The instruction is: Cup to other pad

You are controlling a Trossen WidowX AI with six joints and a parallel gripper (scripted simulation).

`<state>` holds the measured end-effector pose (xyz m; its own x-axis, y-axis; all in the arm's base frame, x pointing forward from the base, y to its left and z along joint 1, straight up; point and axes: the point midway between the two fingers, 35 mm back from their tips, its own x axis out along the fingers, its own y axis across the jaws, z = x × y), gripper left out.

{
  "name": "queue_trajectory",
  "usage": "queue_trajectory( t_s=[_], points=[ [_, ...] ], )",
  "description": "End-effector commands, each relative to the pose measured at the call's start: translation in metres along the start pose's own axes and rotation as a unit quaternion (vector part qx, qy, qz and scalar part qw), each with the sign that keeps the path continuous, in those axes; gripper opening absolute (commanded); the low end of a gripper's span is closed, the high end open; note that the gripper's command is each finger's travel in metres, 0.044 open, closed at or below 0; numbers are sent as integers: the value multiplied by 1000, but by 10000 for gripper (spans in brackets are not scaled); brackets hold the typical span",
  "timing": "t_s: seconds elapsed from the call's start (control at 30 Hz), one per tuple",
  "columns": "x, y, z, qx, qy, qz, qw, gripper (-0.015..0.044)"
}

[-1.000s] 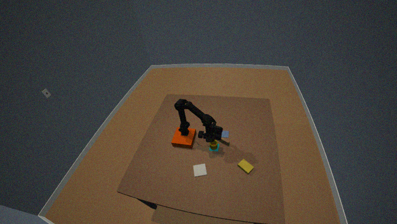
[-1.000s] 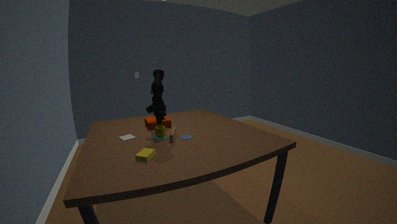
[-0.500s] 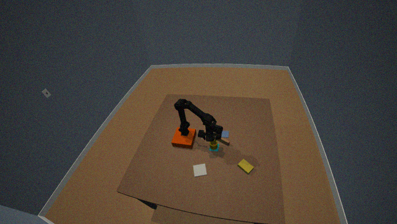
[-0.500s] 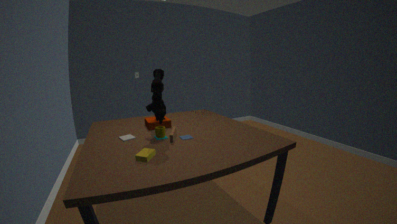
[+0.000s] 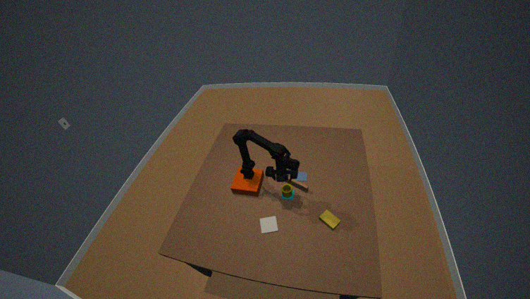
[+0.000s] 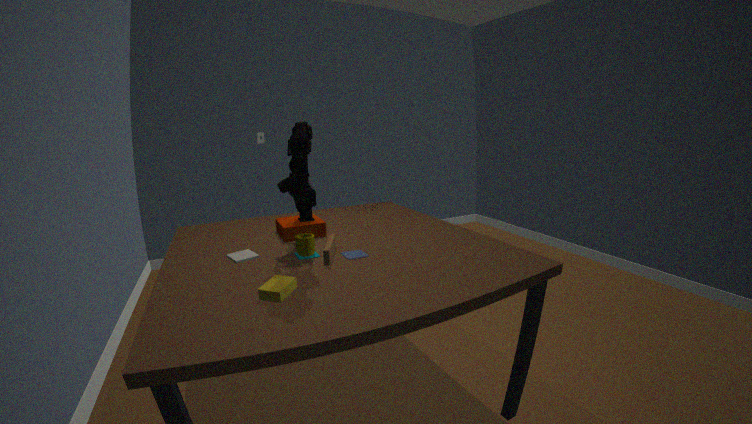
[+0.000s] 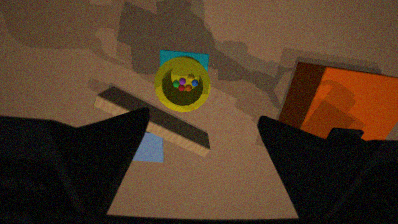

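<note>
The yellow cup [image 5: 287, 190] [image 6: 304, 244] [image 7: 182, 107] stands upright on the cyan pad [image 5: 292, 196] [image 6: 314, 255] [image 7: 167, 57]. Several coloured marbles [image 7: 185, 85] lie inside it in the wrist view. The blue pad [image 5: 302, 176] [image 6: 354, 254] [image 7: 153, 149] lies on the far side of the wooden bar from the cup, with nothing on it. My gripper [image 5: 282, 179] [image 7: 205, 117] is wide open and empty, above the table and clear of the cup. In the wrist view the cup shows beyond the fingertips, not between them.
A wooden bar [image 5: 299, 185] [image 6: 328, 250] [image 7: 165, 123] stands between the cup and the blue pad. A white square [image 5: 268, 224] [image 6: 242, 255] and a yellow block [image 5: 329, 219] [image 6: 278, 288] lie apart on the table. The orange base [image 5: 242, 185] [image 7: 360, 80] carries the arm.
</note>
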<state>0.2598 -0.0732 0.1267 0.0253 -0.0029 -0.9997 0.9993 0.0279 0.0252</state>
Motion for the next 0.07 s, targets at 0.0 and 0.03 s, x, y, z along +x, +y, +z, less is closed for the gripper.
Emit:
queue_trajectory(
  t_s=[0.0, 0.03],
  points=[
    [-6, 0, 0, 2, -2, 1, 1000, 440],
    [-1, 0, 0, 0, 0, 0, 1000, 440]
  ],
)
